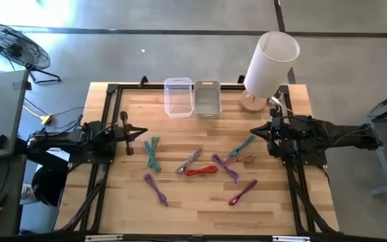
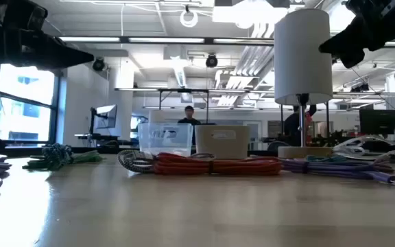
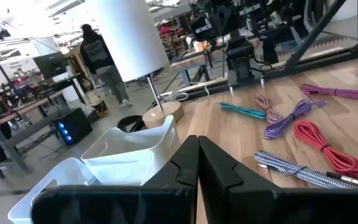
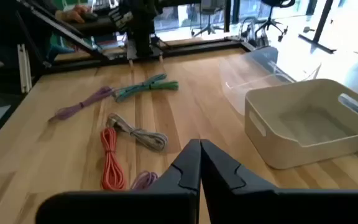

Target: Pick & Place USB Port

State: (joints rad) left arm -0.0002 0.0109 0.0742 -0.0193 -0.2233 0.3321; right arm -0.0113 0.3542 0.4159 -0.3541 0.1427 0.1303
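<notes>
Several bundled cables, the red cable (image 1: 201, 171) among them, lie loose mid-table (image 1: 180, 212), both bins (image 1: 206, 98) at the far edge apparently empty, left end effector (image 1: 138, 134) and right end effector (image 1: 259, 131) each shut, holding nothing; task seemingly unstarted.

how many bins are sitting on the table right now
2. A clear bin and a white bin sit side by side at the table's far edge, the white one nearer the lamp. None looks hidden.

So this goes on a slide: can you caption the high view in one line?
Bundled cables lie scattered on the wooden table before two bins, left hand and right hand waiting at opposite sides.
</notes>
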